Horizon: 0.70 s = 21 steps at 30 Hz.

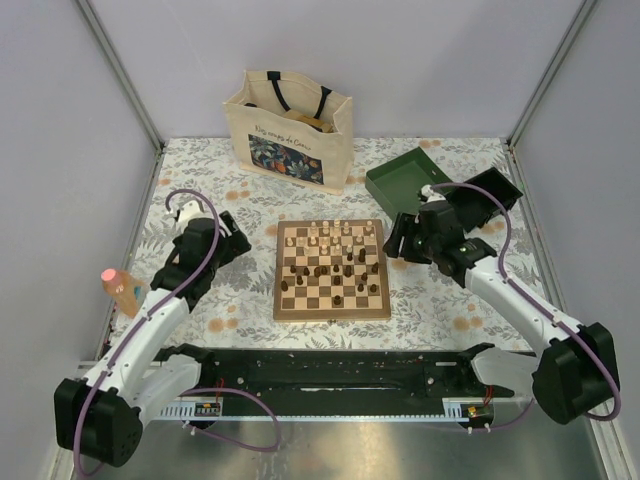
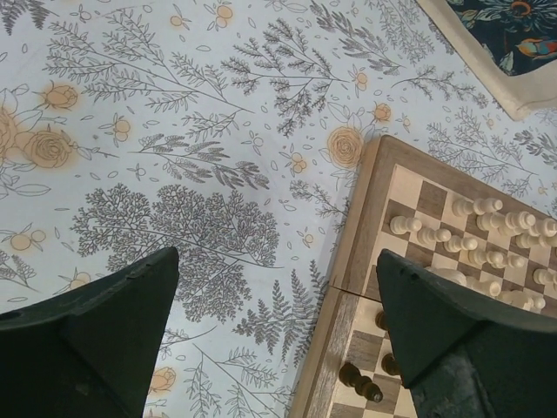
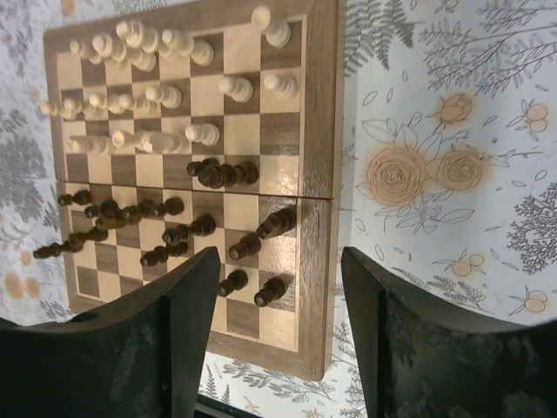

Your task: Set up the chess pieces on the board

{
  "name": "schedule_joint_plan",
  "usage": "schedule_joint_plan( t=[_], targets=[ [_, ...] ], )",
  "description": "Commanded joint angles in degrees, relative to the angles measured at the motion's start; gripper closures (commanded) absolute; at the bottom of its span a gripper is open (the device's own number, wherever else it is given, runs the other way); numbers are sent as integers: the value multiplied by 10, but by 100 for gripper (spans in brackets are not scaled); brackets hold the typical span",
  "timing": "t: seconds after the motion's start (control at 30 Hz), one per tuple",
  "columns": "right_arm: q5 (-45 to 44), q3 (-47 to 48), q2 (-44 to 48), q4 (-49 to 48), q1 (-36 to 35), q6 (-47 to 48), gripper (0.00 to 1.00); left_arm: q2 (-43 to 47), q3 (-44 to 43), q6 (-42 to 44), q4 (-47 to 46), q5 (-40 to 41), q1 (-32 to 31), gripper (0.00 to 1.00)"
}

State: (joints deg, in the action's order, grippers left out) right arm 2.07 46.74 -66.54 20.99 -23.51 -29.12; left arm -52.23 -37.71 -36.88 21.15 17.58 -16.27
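1. the board (image 1: 331, 315) lies flat on the flowered cloth (image 1: 230, 205), midway between the two arms.
2. the chess pieces stand on the board in loose clusters, not in neat rows. the pale pieces (image 1: 330, 237) crowd the half farther from the arm bases. the dark pieces (image 1: 337, 271) are scattered over the middle and the nearer half.
3. the left gripper (image 2: 277, 255) hangs over the cloth just beside the board's left edge. its fingers (image 2: 113, 322) are spread wide with nothing between them, and both fingertips stop short of the board's rim.
4. the right gripper (image 3: 280, 254) hangs over the board's right edge. it is also spread wide and holds nothing, with a few dark pieces just beyond its fingertips.
5. a green box (image 1: 405, 175) sits beyond the board's far right corner.
6. a cream tote bag (image 1: 290, 125) with a flower print stands behind the board's far left side.
7. a small bottle (image 1: 122, 285) with a pink cap stands well to the left of the board, past the left arm.
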Motion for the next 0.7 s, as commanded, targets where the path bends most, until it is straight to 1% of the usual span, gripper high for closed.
schedule_joint_plan(
  t=[0.0, 0.13, 0.23, 0.3, 0.43, 0.5, 0.67],
  targets=[
    [-59, 39, -23, 43, -42, 11, 35, 15, -22, 15, 28, 17, 1, 1],
    [-85, 54, -62, 59, -63, 7, 39, 21, -60, 26, 57, -19, 1, 1],
    [-91, 67, -86, 64, -80, 2, 40, 14, -118, 65, 105, -74, 2, 1],
    [-94, 74, -97, 60, -89, -4, 40, 9, -156, 94, 140, -92, 1, 1],
    [-106, 89, -119, 59, -107, -11, 40, 16, -183, 127, 180, -56, 2, 1],
    [-119, 95, -131, 64, -113, -13, 41, 19, -191, 138, 200, -54, 1, 1],
    [-125, 97, -154, 63, -120, -18, 43, 23, -169, 153, 208, -22, 1, 1]
  ],
)
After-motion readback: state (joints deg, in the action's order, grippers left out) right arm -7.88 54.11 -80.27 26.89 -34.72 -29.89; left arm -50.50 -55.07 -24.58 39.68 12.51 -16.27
